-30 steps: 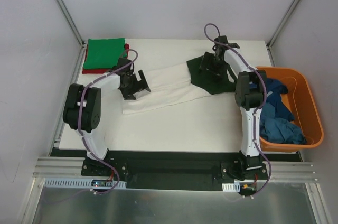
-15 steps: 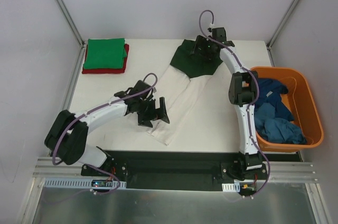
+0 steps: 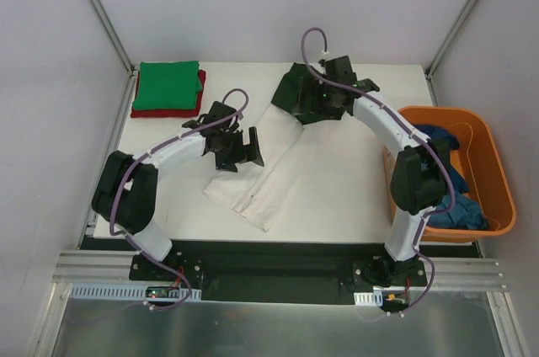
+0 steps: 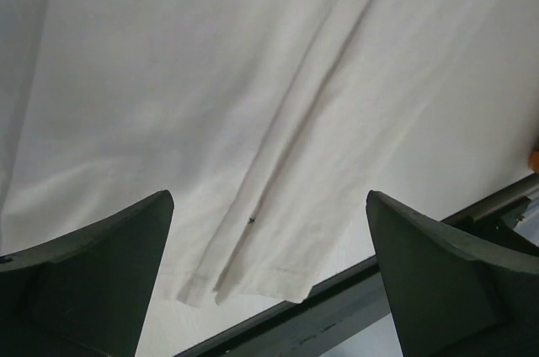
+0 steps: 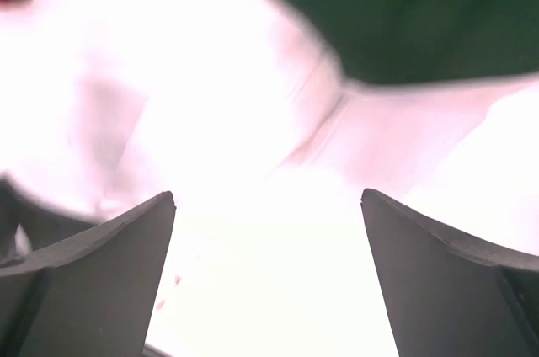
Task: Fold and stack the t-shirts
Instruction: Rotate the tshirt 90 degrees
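The white t-shirt (image 3: 271, 173) lies as a long folded strip running diagonally across the table, with its dark green sleeves (image 3: 296, 92) at the far end and its hem near the front edge. My left gripper (image 3: 242, 155) is open and empty just above the strip's left side. Its wrist view shows the white cloth (image 4: 253, 79) and the hem below. My right gripper (image 3: 313, 104) is open and empty over the green sleeve end. Its wrist view shows bright, overexposed white cloth (image 5: 278, 231) and the green sleeve (image 5: 404, 12).
A folded bright green shirt (image 3: 167, 85) lies on a folded red shirt (image 3: 165, 112) at the back left corner. An orange tub (image 3: 498, 173) at the right edge holds blue shirts (image 3: 444, 193). The table's front edge (image 4: 337, 306) runs just past the hem.
The white shirt swung from lying crosswise to lying diagonally. Both grippers have let it go. My left gripper moved back from the front, and the right one shifted slightly left.
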Motion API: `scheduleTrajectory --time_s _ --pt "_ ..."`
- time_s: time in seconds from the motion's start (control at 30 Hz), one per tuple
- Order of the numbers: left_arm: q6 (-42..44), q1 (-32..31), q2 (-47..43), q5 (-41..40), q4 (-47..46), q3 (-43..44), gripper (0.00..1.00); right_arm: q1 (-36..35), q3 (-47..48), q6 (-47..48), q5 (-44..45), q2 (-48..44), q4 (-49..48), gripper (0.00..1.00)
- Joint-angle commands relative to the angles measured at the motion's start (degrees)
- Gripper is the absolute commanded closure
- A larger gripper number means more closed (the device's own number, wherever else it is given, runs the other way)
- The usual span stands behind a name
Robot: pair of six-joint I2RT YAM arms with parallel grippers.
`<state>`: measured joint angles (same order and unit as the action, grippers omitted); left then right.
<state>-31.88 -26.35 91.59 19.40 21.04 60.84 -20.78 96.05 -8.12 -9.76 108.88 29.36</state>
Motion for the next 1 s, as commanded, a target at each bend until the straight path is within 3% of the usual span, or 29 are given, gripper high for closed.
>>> scheduleTrajectory --time_s 0.0,0.37,0.6,0.73,0.83,0.97 --pt "2.5 0.6 4.6 3.0 -0.9 2.0 0.01 -4.6 -7.9 -6.9 5.5 -1.0 2.4 0.03" --pt "-2.4 -1.9 5.8 5.6 -6.8 -6.4 0.01 -2.8 6.0 -6.7 4.7 16.4 8.4 0.03" --pt "-10.8 -8.5 6.0 7.8 -14.0 -9.9 0.01 1.5 15.1 -1.8 2.3 24.7 9.1 0.03" --pt "-16.0 -14.5 8.8 6.1 -17.0 -5.9 0.01 3.8 22.9 2.8 2.0 29.7 9.4 0.03" --pt "-16.9 -17.0 8.9 4.7 -17.1 -3.7 0.01 5.2 26.0 4.2 0.4 28.3 12.4 0.03" --pt "-15.5 -17.1 3.1 3.3 -16.9 -3.8 0.00 4.9 17.0 7.7 -0.8 17.6 11.2 0.03"
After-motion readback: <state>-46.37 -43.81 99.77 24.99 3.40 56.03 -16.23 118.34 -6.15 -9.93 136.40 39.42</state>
